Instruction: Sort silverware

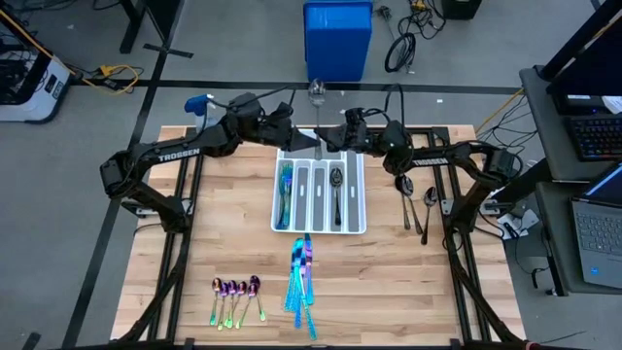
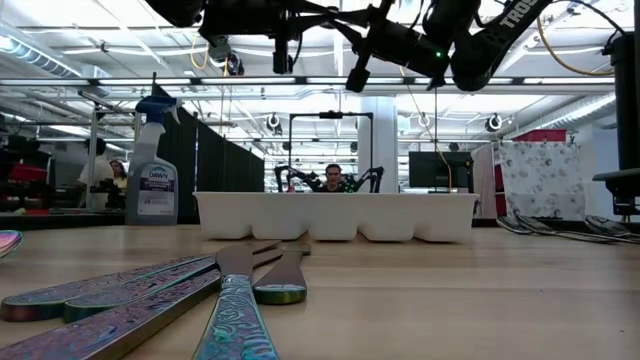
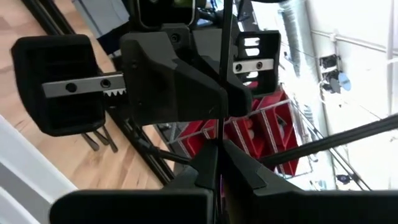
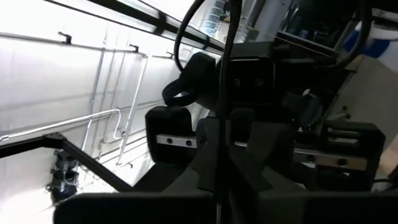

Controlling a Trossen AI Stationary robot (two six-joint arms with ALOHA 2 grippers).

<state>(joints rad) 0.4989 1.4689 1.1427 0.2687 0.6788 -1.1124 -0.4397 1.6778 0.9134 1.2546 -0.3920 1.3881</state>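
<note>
The left gripper [image 1: 309,144] and right gripper [image 1: 328,142] meet above the far end of the tray [image 1: 361,199], and both look clenched on one dark spoon [image 1: 317,107] that stands up between them, its bowl past the table's far edge; in each wrist view the slim handle runs between that arm's closed fingers, so this reads as a hand-over in mid-air. The sorting seems less than half done. In the tray, blue-teal forks [image 1: 286,194] fill the leftmost slot, though how many I cannot tell, one dark spoon [image 1: 336,190] lies in the fourth slot, and the three other slots appear bare. Left on the table are about five small rainbow spoons [image 1: 236,295] in a row at the near left, a bundle of blue knives [image 1: 302,280] just in front of the tray, overlapping so that four or five is my best count, and what look like three dark spoons [image 1: 416,206] beside the tray on the right. So the forks appear finished, the dark spoons are under way with one placed and one in the air, and the knives and small spoons are untouched.
</note>
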